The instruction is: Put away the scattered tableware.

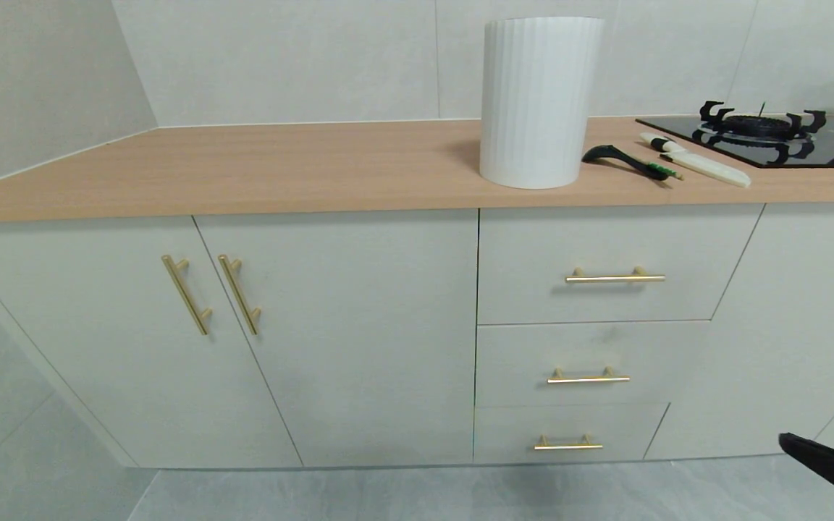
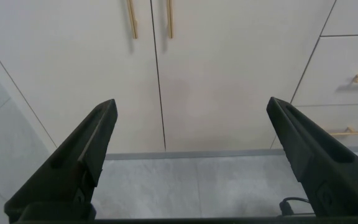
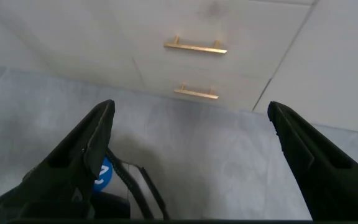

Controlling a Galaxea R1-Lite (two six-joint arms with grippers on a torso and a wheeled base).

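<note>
My left jaws and right jaws both stand apart, empty, low before the cabinet (image 1: 359,325). The black spoon (image 1: 623,161) and white knife (image 1: 696,161) lie on the table (image 1: 243,166) beside the tall white holder (image 1: 538,101); reaching up carelessly, I could topple it or nudge them toward the hob (image 1: 757,134).

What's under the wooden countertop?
Two cupboard doors and three drawers with gold handles, all shut. Whatever is inside them is hidden behind their fronts.
</note>
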